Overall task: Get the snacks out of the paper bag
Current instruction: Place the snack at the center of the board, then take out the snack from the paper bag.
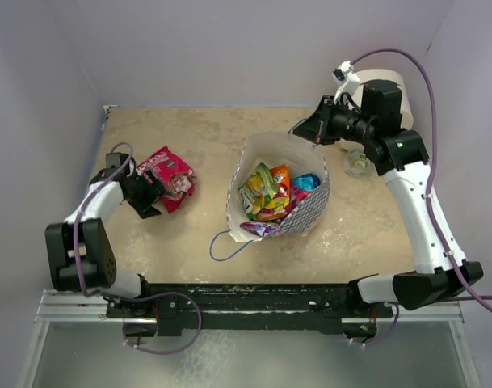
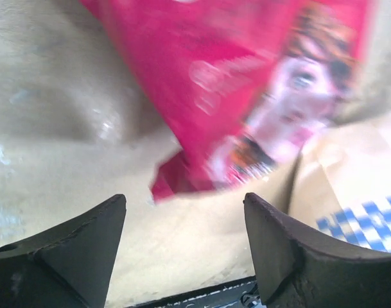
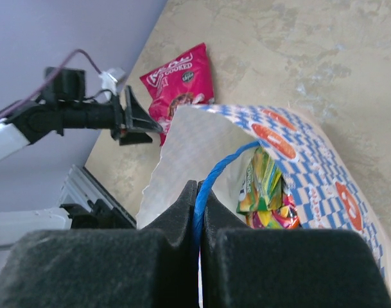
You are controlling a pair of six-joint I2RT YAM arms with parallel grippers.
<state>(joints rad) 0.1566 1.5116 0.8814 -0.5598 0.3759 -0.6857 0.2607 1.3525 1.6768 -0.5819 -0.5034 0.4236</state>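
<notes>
The right jaws clench the thin blue cord handle (image 3: 208,176) of the checked white paper bag (image 3: 311,154), which stands on the beige table (image 1: 189,129) full of glossy snack packets (image 1: 268,192). A hard pull could tip it. The left jaws gape beside a pink packet (image 2: 246,83).

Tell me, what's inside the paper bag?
Shiny snack packets fill the paper bag: a yellow-green packet, an orange packet and a blue packet on top. They pile up, so whatever lies underneath is hidden.
</notes>
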